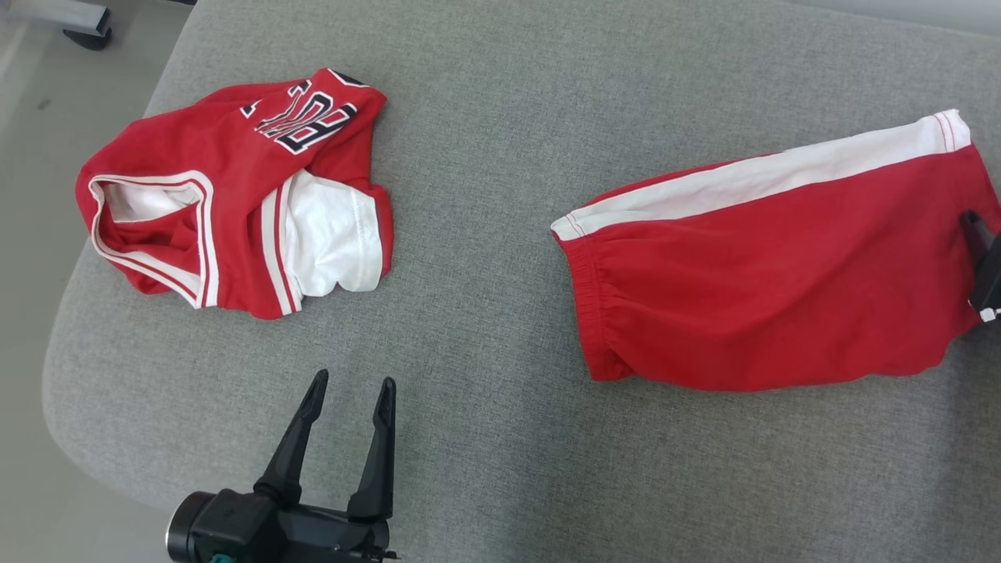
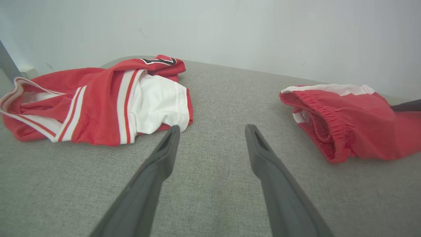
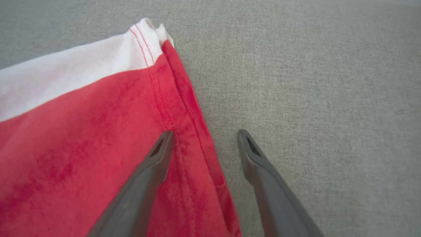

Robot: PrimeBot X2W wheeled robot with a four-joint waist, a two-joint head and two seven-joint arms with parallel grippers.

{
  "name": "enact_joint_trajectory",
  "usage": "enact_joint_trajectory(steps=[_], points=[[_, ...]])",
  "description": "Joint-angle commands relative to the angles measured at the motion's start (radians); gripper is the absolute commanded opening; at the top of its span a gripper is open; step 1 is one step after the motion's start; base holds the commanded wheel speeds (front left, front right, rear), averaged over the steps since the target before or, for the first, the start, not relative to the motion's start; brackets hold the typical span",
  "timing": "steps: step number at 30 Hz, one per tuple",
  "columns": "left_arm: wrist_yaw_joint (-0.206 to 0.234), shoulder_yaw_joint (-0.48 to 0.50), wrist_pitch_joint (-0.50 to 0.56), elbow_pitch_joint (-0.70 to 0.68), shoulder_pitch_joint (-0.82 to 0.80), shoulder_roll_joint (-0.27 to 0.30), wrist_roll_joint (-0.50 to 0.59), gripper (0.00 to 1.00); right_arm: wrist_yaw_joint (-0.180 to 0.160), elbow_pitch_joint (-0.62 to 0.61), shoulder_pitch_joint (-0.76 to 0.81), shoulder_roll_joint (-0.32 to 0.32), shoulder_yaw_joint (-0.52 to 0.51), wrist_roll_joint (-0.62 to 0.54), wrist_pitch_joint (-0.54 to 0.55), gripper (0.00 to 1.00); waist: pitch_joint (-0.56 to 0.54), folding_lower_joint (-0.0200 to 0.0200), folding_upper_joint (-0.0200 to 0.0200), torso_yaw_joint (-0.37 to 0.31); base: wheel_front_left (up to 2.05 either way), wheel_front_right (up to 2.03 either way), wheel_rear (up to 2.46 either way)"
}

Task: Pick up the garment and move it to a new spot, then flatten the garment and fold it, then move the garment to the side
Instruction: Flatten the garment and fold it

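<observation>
1. Two red garments on the grey surface [image 1: 500, 258]: shorts [image 1: 766, 297] with a white side stripe, lying flat and doubled over; jersey [image 1: 235, 180] in a crumpled heap, well apart from the shorts.
2. Right claw [image 3: 204, 133] spread wide, gripping nothing, straddling the hemmed edge of the shorts: one finger over red cloth, the other over bare surface just beside it.
3. Left claw [image 1: 353, 381] likewise spread and empty, over bare surface; jersey ahead and to its left, shorts ahead and well to its right.
4. Progress, as a judgement: shorts apparently flattened and folded; shift to the side seemingly not yet done; jersey not folded at all, if part of the task.
5. Room: broad bare strip ahead of the left claw, between the two garments; rounded surface edge near, to the left of that claw, floor [image 1: 31, 234] beyond; bare surface past the right claw on the side away from the shorts, its extent impossible to tell.
</observation>
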Motion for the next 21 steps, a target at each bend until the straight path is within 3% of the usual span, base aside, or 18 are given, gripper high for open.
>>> enact_joint_trajectory(steps=[1, 6, 7, 9, 21], points=[[-0.006, 0.007, -0.003, 0.002, 0.009, -0.004, -0.010, 1.00, -0.002, 0.003, 0.017, 0.003, -0.003, -0.010, 0.013, 1.00, 0.003, -0.0001, 0.0000, 0.003, 0.00, 0.00, 0.00], [-0.005, 0.017, -0.003, 0.001, 0.010, -0.008, -0.008, 1.00, -0.002, 0.005, 0.048, 0.024, 0.016, -0.004, 0.057, 1.00, 0.000, -0.0001, 0.0000, 0.001, 0.00, 0.00, 0.00], [-0.005, 0.019, -0.003, 0.001, 0.010, -0.008, -0.006, 1.00, -0.002, 0.003, 0.053, 0.028, 0.020, 0.001, 0.064, 0.91, -0.001, -0.0001, 0.0000, 0.000, 0.00, 0.00, 0.00], [-0.005, 0.021, -0.003, 0.000, 0.010, -0.009, -0.002, 1.00, -0.002, -0.006, 0.059, 0.027, 0.032, 0.005, 0.070, 0.00, -0.003, -0.0001, 0.0000, -0.001, 0.00, 0.00, 0.00], [-0.005, 0.026, -0.003, 0.005, 0.012, -0.010, 0.009, 1.00, -0.002, -0.080, 0.080, 0.007, -0.020, -0.039, 0.009, 0.00, -0.036, -0.0001, 0.0000, -0.018, 0.00, 0.00, 0.00]])
